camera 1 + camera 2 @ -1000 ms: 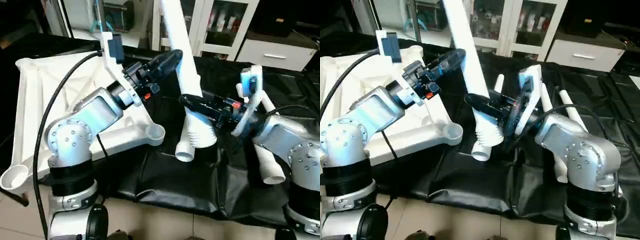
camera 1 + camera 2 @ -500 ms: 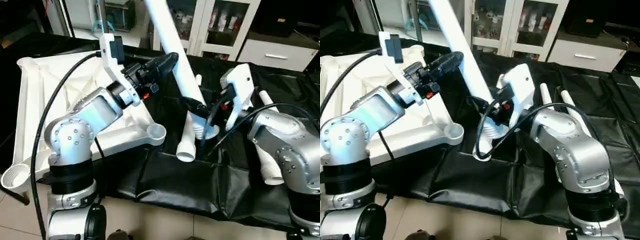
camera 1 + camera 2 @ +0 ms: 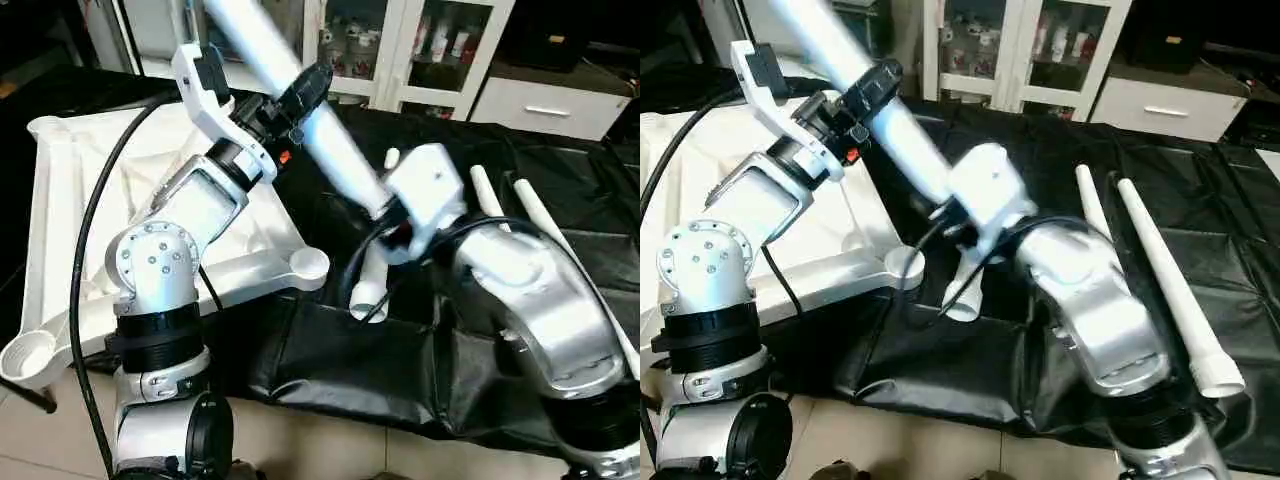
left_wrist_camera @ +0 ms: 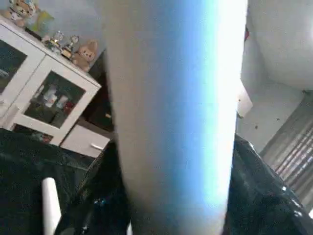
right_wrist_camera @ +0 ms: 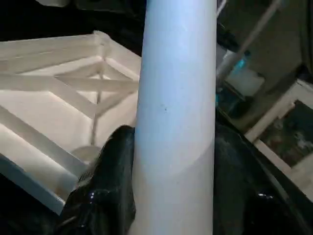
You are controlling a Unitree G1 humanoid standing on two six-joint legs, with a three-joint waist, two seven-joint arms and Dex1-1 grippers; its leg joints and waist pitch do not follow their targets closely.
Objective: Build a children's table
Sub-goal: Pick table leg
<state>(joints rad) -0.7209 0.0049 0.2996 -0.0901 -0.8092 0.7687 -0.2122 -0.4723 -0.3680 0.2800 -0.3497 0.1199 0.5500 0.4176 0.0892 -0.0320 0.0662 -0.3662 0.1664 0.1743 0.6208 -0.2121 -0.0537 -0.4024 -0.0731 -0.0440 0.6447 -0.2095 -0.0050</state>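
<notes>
The children's table top [image 3: 70, 190] lies upside down at the left, ribs up, with a round corner socket [image 3: 308, 264] near the middle. A long white leg [image 3: 335, 160] slants from the upper left down to its ribbed end [image 3: 368, 297], which hangs just right of that socket, above the black cloth. My left gripper [image 3: 308, 88] is shut on the leg's upper part. My right gripper [image 5: 173, 161] is shut on it lower down, its black fingers [image 5: 110, 181] pressing both sides. The left wrist view has the leg [image 4: 171, 117] between dark fingers [image 4: 100, 196].
Two more white legs [image 3: 1160, 270] [image 3: 1090, 215] lie on the black cloth at the right. Another leg's tip [image 3: 392, 158] pokes out behind my right arm. A second corner socket [image 3: 25, 355] hangs over the table's front left edge. White cabinets [image 3: 440, 50] stand behind.
The leg has tilted over, its top swinging left. My left gripper rose with it. My right wrist has turned and moved left over the leg's lower part.
</notes>
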